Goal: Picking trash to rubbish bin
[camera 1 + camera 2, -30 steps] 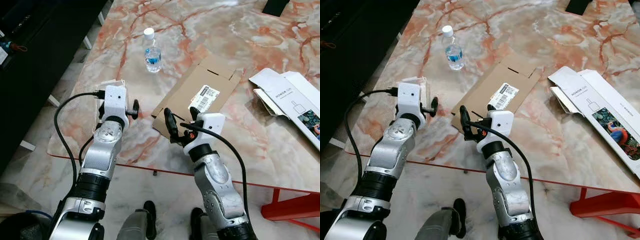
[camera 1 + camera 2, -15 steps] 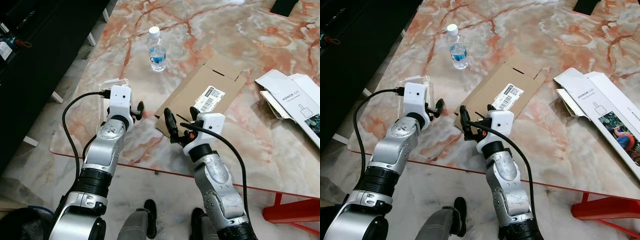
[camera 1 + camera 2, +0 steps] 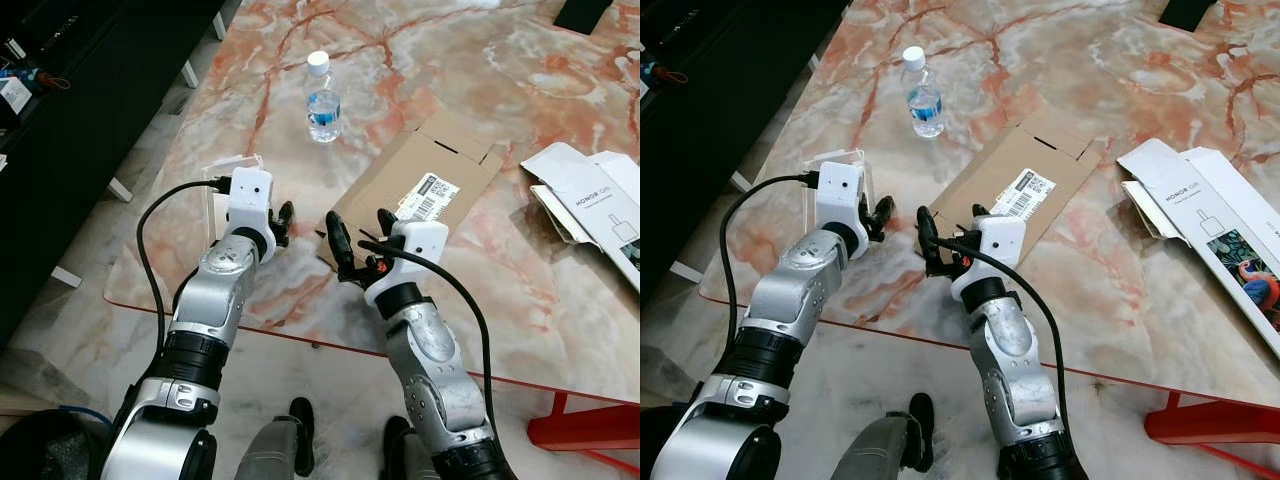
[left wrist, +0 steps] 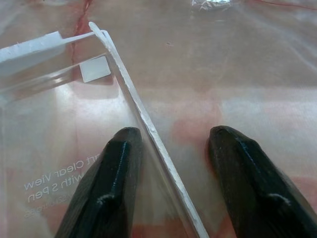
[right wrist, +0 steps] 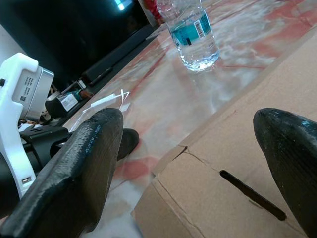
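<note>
With its fingers parted astride the clear plastic case's raised edge, the left pincer should slide deeper before pinching, while the right pincer hovers wide over the flattened cardboard.

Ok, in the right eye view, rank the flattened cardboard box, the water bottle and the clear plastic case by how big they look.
1. Flattened cardboard box, clearly largest.
2. Clear plastic case and water bottle look similar; the left gripper and its wrist hide much of the case, so I won't rank those two.

A flattened cardboard box is being straddled by the right gripper, fingers spread wide; a water bottle is standing beyond.
</note>
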Available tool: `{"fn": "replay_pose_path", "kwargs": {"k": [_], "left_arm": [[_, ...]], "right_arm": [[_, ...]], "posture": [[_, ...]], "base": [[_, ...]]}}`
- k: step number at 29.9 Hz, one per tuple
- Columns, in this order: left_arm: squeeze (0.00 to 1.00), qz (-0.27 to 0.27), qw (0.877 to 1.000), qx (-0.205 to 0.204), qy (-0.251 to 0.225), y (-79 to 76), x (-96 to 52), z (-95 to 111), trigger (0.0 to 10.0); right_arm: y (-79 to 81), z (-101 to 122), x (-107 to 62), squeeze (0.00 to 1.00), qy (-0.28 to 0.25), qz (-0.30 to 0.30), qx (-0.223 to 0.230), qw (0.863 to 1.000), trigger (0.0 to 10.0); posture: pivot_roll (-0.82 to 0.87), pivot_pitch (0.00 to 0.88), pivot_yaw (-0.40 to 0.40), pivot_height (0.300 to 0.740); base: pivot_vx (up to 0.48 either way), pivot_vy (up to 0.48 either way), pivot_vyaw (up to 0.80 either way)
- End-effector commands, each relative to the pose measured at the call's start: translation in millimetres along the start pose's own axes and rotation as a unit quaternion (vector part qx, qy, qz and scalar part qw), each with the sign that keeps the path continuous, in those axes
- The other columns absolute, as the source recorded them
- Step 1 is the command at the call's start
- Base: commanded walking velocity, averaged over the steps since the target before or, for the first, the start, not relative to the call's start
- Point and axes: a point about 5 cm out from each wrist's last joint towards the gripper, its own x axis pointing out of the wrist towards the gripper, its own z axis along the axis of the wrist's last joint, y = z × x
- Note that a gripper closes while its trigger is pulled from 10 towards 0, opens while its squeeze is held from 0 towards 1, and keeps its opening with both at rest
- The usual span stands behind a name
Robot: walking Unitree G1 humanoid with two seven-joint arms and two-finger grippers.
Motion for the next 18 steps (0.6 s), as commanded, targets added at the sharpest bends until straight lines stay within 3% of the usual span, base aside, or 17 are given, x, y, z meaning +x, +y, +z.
{"fn": "replay_pose_path", "kwargs": {"k": [1, 7, 15, 18], "left_arm": [[0.00, -0.003, 1.000, -0.012, 0.025, 0.6, 1.6, -8, 0.0], [0.00, 0.002, 0.999, -0.018, 0.036, 5.1, 2.0, -16, 0.0], [0.00, 0.028, 0.999, -0.018, 0.042, 14.8, -7.8, -31, 0.0], [0.00, 0.061, 0.998, 0.032, 0.016, 24.9, -16.6, -33, 0.0]], "right_arm": [[9.4, -5, 1.6, 0.00, 0.004, 0.006, 0.022, 1.000, 10.0], [6.4, -3, 11.0, 0.00, -0.002, 0.009, 0.014, 1.000, 10.0], [1.8, -4, 13.7, 0.00, 0.001, 0.011, 0.006, 1.000, 10.0], [0.9, -8, 15.8, 0.00, 0.005, 0.013, 0.003, 1.000, 10.0]], "posture": [[0.14, 0.294, 0.134, 0.740], [0.13, 0.245, 0.128, 0.740], [0.13, 0.211, 0.074, 0.740], [0.16, 0.201, 0.061, 0.740]], "base": [[0.000, 0.000, 0.00], [0.000, 0.000, 0.00], [0.000, 0.000, 0.00], [0.000, 0.000, 0.00]]}}
